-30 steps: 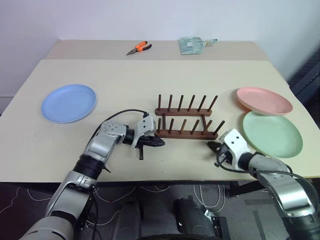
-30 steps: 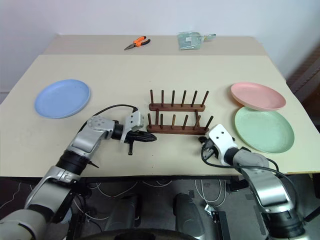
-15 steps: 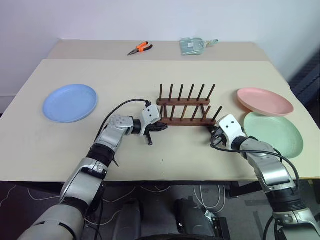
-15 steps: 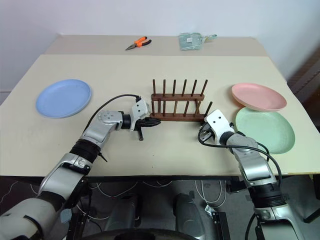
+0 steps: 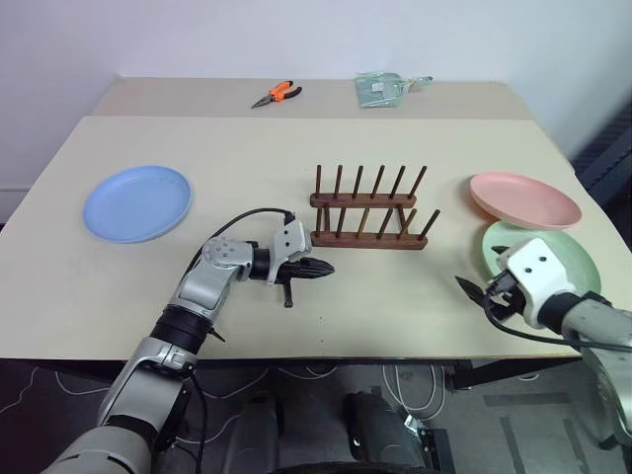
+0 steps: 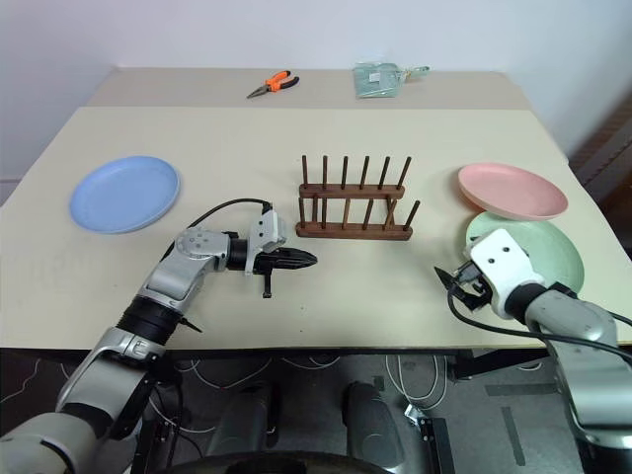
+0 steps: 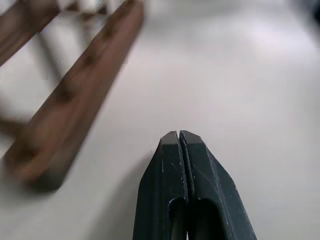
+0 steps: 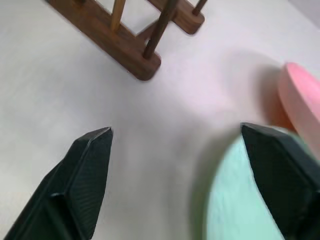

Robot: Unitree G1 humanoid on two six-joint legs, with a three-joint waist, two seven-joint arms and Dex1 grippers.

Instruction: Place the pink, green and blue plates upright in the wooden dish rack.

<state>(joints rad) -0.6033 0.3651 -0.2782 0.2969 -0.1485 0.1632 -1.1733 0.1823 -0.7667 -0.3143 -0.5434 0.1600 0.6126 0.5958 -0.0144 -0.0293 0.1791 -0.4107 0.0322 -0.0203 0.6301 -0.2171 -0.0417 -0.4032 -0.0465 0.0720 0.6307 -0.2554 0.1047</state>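
the dark wooden dish rack (image 5: 369, 211) is standing empty just beyond the clenched left pincer (image 5: 326, 267). the released right pincer (image 8: 175, 165) is hovering over the green plate's (image 5: 583, 259) near edge, hiding part of it, with the pink plate (image 5: 523, 198) beyond and the blue plate (image 5: 137, 202) lying well apart.

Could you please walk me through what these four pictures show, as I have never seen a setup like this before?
This is a two-armed humanoid robot at a beige table. The two wide pictures come from cameras in its head, looking down over its arms. The two close-ups come from cameras on its wrists, looking along the black fingers.

In the middle stands an empty wooden dish rack. A blue plate lies flat on the robot's left; a pink plate and a green plate lie on its right. Orange pliers and a small packet lie at the far edge.

The left gripper is shut beside the rack; the right gripper is open near the green plate. Neither holds anything.
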